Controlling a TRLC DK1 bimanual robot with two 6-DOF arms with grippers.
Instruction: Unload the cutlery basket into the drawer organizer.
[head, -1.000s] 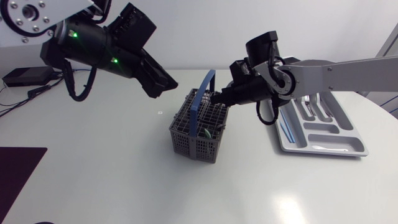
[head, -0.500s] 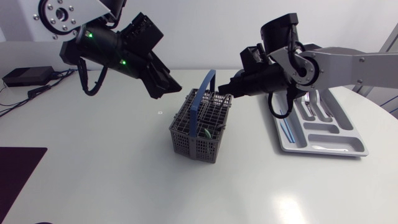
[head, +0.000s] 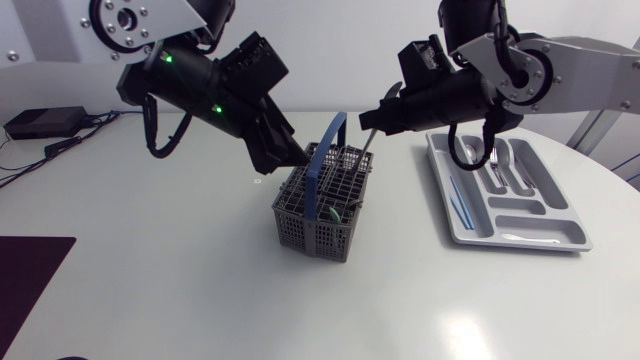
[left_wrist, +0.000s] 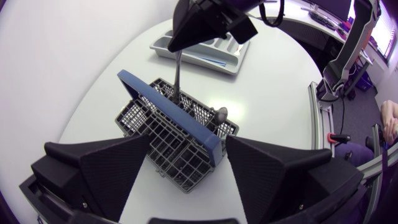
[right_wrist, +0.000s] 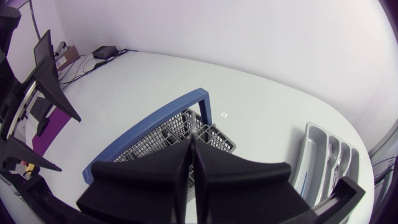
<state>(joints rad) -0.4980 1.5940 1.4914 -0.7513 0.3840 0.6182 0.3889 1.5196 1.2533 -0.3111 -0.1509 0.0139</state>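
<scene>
The grey wire cutlery basket (head: 322, 205) with a blue handle (head: 326, 158) stands mid-table. My right gripper (head: 373, 122) hangs above its far right corner, shut on a metal utensil (head: 367, 142) whose lower end still reaches into the basket. In the left wrist view the same utensil (left_wrist: 177, 74) hangs from that gripper. My left gripper (head: 288, 160) is open at the basket's left rim, its fingers (left_wrist: 115, 168) spread wide around the basket (left_wrist: 177, 140). The grey drawer organizer (head: 520, 235) lies to the right, holding some cutlery. In the right wrist view the gripper (right_wrist: 191, 149) hides the utensil.
Inside the basket are a green-handled item (head: 328, 212) and a rounded metal piece (left_wrist: 221, 113). A black box (head: 45, 122) with cables sits at the far left back. A dark mat (head: 30, 285) lies at the front left edge.
My right gripper has risen and drawn the metal utensil up from the basket. My left arm has swung down and right, bringing its open gripper to the basket's left rim.
</scene>
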